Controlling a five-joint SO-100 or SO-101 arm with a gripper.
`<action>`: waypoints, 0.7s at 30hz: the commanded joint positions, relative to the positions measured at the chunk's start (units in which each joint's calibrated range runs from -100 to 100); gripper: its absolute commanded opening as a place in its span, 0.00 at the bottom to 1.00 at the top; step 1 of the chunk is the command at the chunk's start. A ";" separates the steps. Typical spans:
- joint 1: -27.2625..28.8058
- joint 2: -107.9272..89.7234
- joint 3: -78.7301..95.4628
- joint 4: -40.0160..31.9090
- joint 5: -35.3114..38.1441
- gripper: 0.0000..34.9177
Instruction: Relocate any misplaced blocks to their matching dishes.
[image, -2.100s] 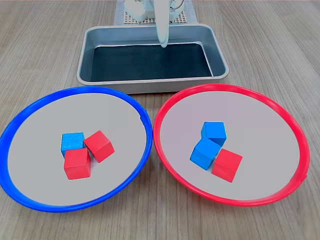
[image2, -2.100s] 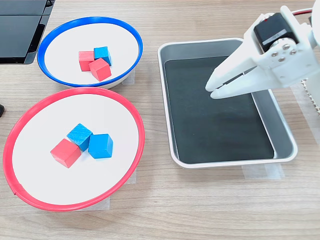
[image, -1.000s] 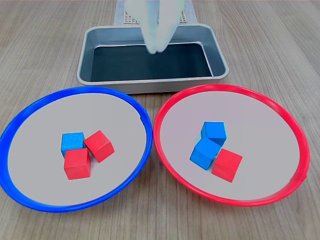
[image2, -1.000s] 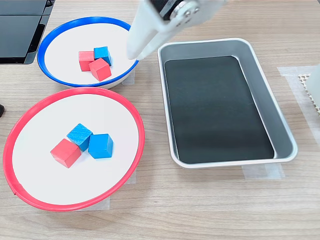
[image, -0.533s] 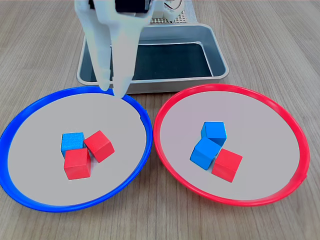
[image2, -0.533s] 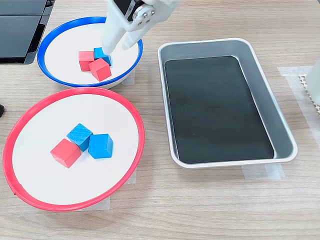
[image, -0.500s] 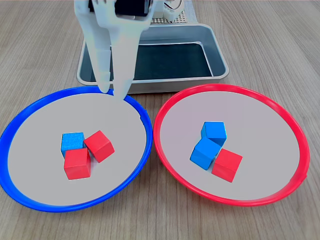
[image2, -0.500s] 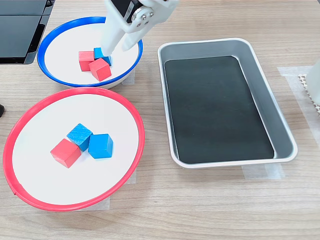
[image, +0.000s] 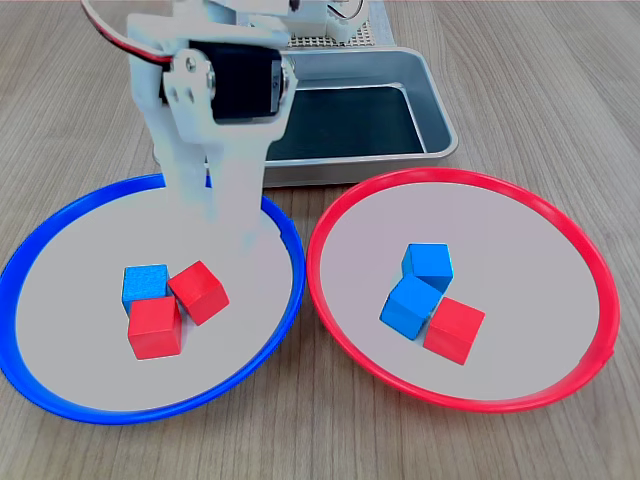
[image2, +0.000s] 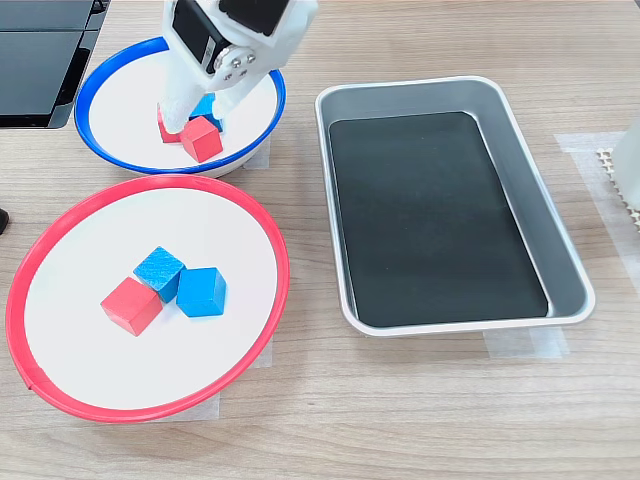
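Second exterior view: blue-rimmed dish's (image2: 110, 65) blue block shows between gripper's fingers.

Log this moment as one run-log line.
pincer: open, over blue-rimmed dish | red blocks there: two | blue blocks in red-rimmed dish: two

Showing as a white plastic arm (image: 215, 120) with a matte printed finish, blocky at the wrist and tapering downward. Carrying a black rectangular servo (image: 243, 80) set into a white bracket with rounded corners. Displaying small dark screw heads on a round white hub (image2: 237, 62) in the second exterior view. Trailing a thin red and white cable (image: 112, 32) off the upper left in the first exterior view. Narrowing into two pale, flat-sided fingers (image: 233, 215), slightly blurred.
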 joint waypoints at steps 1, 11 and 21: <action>0.70 0.73 -3.42 -0.12 0.73 0.41; 0.60 3.80 -5.24 0.62 1.07 0.41; 0.98 8.75 -9.79 1.69 1.17 0.37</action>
